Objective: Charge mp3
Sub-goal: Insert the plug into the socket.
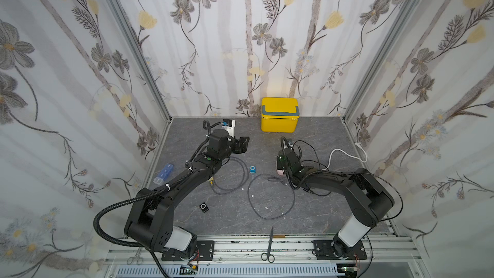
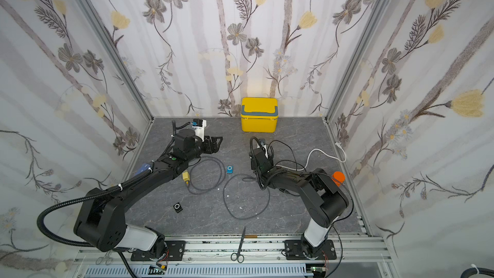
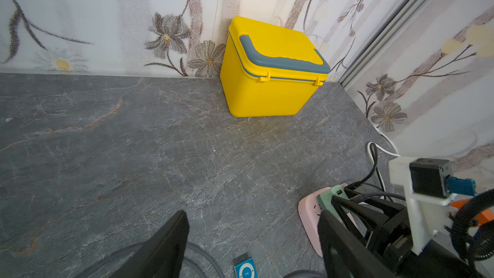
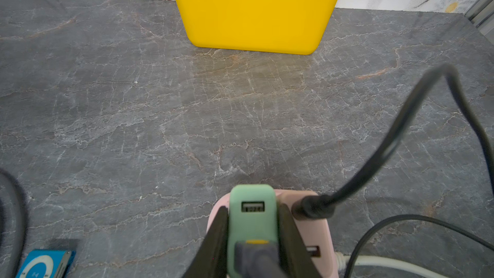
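The blue mp3 player [image 1: 252, 169] [image 2: 230, 169] lies flat on the grey table between the two arms, with nothing plugged into it; it also shows low in the left wrist view [image 3: 246, 270] and the right wrist view [image 4: 44, 264]. My right gripper [image 4: 252, 209] is shut on a green USB charger [image 4: 252, 225] standing on a pink power strip [image 4: 316, 234]. A grey cable with a yellow-tipped plug sits in the charger, and its loop [image 1: 249, 196] lies on the table. My left gripper [image 3: 251, 217] [image 1: 243, 144] hangs open and empty beyond the blue player.
A yellow lidded box [image 1: 279, 114] stands at the back wall. A black mp3 player [image 1: 204, 207] lies near the front left. A second grey cable loop [image 2: 223, 172] has a yellow plug [image 2: 185, 176]. Scissors [image 1: 270, 242] rest on the front rail. A white cord [image 1: 344, 153] runs right.
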